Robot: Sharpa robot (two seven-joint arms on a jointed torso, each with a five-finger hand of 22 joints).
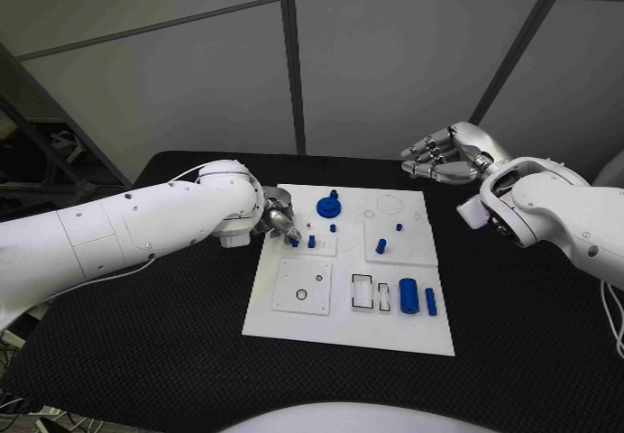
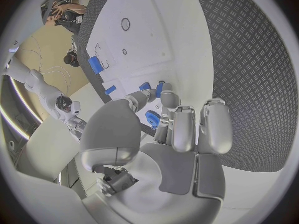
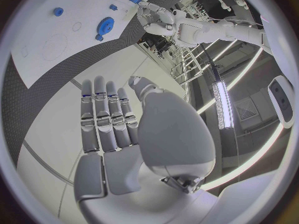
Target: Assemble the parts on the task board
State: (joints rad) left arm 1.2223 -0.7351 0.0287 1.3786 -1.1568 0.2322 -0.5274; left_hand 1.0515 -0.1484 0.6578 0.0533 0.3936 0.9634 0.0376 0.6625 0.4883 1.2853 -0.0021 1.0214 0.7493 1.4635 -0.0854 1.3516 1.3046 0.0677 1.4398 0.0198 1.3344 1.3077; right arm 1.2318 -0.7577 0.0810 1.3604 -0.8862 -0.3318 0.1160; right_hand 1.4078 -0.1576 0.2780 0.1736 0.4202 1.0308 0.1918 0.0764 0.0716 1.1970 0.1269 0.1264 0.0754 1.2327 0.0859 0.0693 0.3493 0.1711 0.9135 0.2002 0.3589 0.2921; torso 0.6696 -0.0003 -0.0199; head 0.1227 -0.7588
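The white task board lies mid-table. My left hand is at its far left edge, where thumb and a finger pinch a small blue peg, with a second peg beside it. A blue gear sits just right of that hand. More small pegs stand near the middle. A blue cylinder and a blue bar lie at the near right. My right hand hovers beyond the board's far right corner, fingers extended, holding nothing.
The board rests on a black mat that covers the table. Empty slots and a round hole mark the board's near half. Grey wall panels stand behind the table's far edge.
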